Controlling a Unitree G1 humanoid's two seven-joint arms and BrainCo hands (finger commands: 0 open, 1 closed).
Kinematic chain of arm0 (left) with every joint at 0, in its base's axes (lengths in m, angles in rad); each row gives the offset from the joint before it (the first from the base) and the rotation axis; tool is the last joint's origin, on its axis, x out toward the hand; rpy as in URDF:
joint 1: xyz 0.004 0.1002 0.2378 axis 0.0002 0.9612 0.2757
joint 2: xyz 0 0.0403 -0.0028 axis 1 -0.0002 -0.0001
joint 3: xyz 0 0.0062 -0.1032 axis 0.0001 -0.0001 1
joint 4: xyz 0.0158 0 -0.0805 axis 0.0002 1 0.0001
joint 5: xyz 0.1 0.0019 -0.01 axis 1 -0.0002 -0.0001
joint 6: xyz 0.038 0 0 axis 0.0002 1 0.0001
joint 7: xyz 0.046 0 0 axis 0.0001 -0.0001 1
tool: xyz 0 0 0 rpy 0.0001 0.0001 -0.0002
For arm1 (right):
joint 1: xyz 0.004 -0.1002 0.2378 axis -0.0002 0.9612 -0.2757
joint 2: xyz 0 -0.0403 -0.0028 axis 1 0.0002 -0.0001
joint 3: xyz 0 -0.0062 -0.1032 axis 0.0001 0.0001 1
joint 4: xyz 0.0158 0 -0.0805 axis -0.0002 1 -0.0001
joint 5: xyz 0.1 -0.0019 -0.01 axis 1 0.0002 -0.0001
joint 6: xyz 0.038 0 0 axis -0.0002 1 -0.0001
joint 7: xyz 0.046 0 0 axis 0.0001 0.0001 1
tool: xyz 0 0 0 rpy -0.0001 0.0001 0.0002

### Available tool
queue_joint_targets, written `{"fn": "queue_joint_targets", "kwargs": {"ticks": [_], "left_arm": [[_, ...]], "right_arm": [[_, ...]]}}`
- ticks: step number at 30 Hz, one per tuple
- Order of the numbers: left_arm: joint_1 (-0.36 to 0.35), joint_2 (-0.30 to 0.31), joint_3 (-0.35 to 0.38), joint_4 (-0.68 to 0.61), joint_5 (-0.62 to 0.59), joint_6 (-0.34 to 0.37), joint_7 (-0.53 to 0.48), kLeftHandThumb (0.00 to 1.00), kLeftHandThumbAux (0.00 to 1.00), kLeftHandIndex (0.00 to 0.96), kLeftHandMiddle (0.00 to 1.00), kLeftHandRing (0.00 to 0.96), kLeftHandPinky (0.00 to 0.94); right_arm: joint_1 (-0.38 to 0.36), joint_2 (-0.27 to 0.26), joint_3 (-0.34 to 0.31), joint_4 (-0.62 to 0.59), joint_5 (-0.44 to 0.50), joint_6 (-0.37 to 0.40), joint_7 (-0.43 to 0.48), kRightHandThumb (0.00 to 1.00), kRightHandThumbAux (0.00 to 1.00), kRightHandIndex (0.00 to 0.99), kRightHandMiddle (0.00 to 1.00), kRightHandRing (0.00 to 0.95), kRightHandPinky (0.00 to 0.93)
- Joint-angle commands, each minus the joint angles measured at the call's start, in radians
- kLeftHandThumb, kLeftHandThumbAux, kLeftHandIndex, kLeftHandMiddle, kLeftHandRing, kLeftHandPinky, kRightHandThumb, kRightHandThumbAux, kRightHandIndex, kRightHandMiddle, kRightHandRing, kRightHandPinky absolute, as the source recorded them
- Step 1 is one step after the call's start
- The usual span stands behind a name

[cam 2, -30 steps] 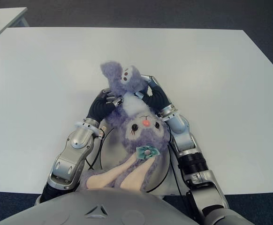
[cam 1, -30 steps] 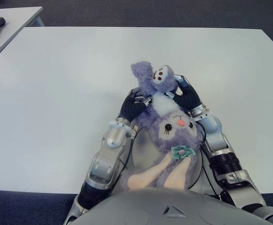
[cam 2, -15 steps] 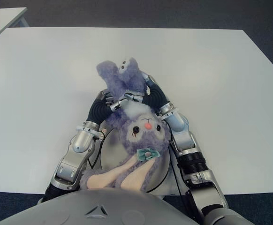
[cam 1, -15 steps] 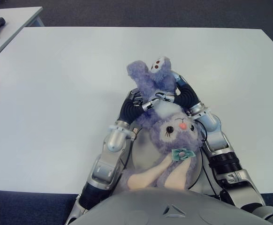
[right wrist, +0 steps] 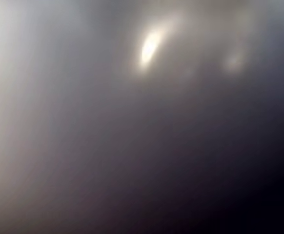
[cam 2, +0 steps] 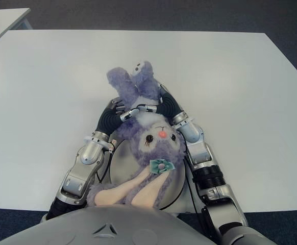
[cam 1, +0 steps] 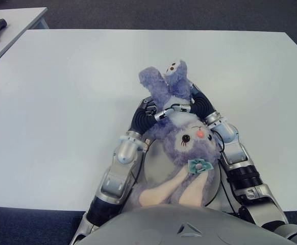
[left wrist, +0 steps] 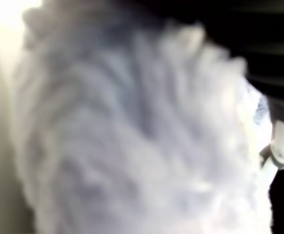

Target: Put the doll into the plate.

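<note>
Right wrist view is giving nothing but blur, and the left wrist view is filling with purple fur. The doll is lying upside down over the plate, hiding most of it. The left hand and right hand are gripping the doll's body from both sides, fingers curling across it.
</note>
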State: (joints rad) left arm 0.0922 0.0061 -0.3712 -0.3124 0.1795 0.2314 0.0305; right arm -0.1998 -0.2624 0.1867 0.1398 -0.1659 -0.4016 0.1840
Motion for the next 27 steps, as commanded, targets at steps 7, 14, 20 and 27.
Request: {"fn": "queue_joint_targets", "kwargs": {"ticks": [7, 14, 20, 27], "left_arm": [[-0.012, 0.019, -0.020, 0.023, 0.022, 0.086, -0.043, 0.000, 0.486, 0.000, 0.000, 0.000, 0.000], [-0.022, 0.026, -0.016, 0.038, 0.022, 0.101, -0.044, 0.000, 0.487, 0.000, 0.000, 0.000, 0.000], [-0.039, 0.031, -0.011, 0.070, 0.026, 0.100, -0.043, 0.000, 0.485, 0.000, 0.000, 0.000, 0.000], [-0.061, 0.031, -0.004, 0.093, 0.029, 0.120, -0.039, 0.000, 0.481, 0.000, 0.000, 0.000, 0.000]], "right_arm": [[-0.014, 0.039, 0.015, 0.070, -0.030, -0.036, -0.029, 0.000, 0.353, 0.000, 0.050, 0.003, 0.000], [-0.018, 0.056, 0.012, 0.081, -0.012, -0.017, -0.026, 0.000, 0.365, 0.000, 0.021, 0.000, 0.000], [-0.032, 0.082, 0.012, 0.108, -0.021, 0.008, -0.048, 0.000, 0.352, 0.000, 0.003, 0.000, 0.000], [-0.042, 0.086, 0.012, 0.124, -0.021, 0.018, -0.045, 0.000, 0.332, 0.000, 0.000, 0.000, 0.000]]}}
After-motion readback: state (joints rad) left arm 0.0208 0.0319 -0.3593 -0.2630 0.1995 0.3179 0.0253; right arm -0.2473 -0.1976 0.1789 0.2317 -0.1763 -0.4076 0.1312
